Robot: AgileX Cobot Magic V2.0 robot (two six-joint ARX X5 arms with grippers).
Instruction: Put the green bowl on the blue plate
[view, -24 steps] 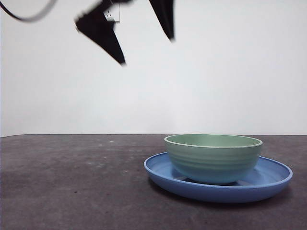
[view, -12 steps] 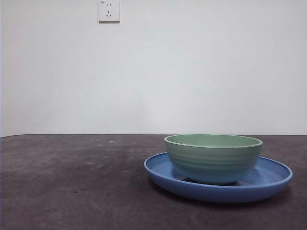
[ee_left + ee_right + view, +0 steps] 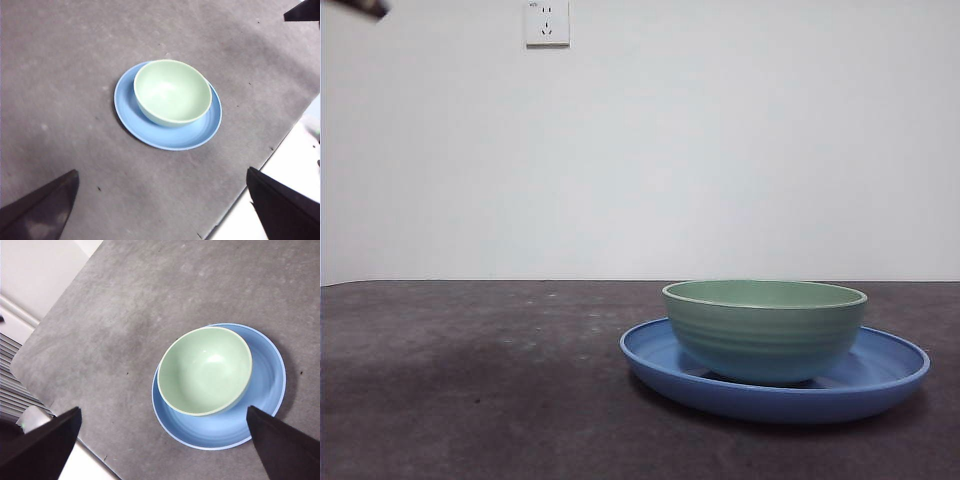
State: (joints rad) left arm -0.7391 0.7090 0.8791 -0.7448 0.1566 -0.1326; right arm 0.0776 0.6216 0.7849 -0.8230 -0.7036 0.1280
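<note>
**A:** Since a second ago the two black jaw tips that hung high in your front view have cleared out — half a second back nothing was there, and now only a small dark tip [image 3: 368, 7] pokes in at the top left corner. Bowl and plate haven't shifted.

**B:** Where's the bowl sitting?

**A:** The pale mint-green round bowl with the ridged outer wall [image 3: 765, 330] stands upright inside the wide glossy blue plate with the upturned rim [image 3: 650, 365], touching its floor. It's off-centre — from both wrist views it crowds one side of the plate, leaving a broad blue crescent on the other.

**B:** Grippers?

**A:** Your left gripper [image 3: 162, 207] is up high over the dark grey table [image 3: 60, 75], jaws spread wide apart, nothing between them, well clear of the bowl. Right gripper [image 3: 165, 440] is the same: raised, jaws splayed, empty, looking down on bowl and plate.

**B:** Anything else in frame?

**A:** White wall socket [image 3: 547, 22] behind the table in the front view. The left wrist view catches another black tip [image 3: 305, 11] at a corner — can't tell what part it is.
</note>
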